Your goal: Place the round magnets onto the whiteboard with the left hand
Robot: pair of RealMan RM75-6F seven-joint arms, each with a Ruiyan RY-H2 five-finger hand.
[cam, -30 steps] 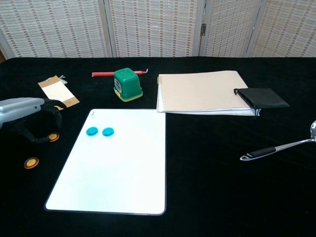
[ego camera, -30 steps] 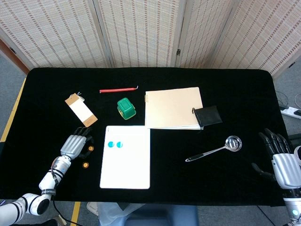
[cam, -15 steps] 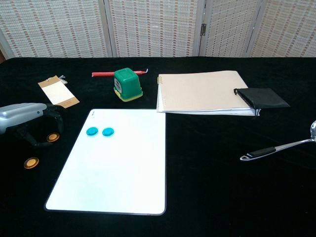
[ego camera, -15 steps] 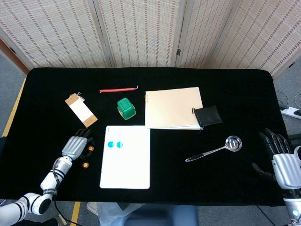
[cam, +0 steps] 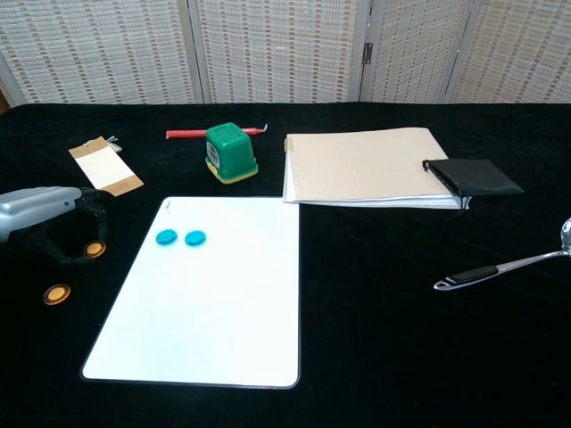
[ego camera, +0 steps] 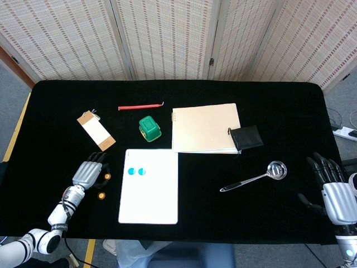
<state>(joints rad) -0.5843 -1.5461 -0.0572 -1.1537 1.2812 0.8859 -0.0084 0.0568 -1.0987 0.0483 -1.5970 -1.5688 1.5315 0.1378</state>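
The whiteboard [ego camera: 148,195] [cam: 205,303] lies flat near the table's front, with two cyan round magnets [ego camera: 136,171] [cam: 179,238] on its far left corner. Two orange round magnets lie on the black cloth to its left. My left hand [ego camera: 86,173] [cam: 40,210] arches low over the farther orange magnet [ego camera: 106,177] [cam: 93,250], pinching it between thumb and curled fingers while it still lies on the cloth. The nearer orange magnet [ego camera: 101,195] [cam: 57,293] lies free. My right hand [ego camera: 334,192] hovers over the table's right edge with its fingers spread, holding nothing.
Behind the whiteboard are a green box [ego camera: 149,128], a red pen [ego camera: 139,106], a tan card [ego camera: 96,129] and a beige notebook [ego camera: 204,127] with a black pouch [ego camera: 246,137] on its right edge. A metal ladle [ego camera: 254,177] lies to the right.
My left hand has sunk lower onto the farther orange magnet and its fingers have curled in around it. The right hand and everything else stayed still.
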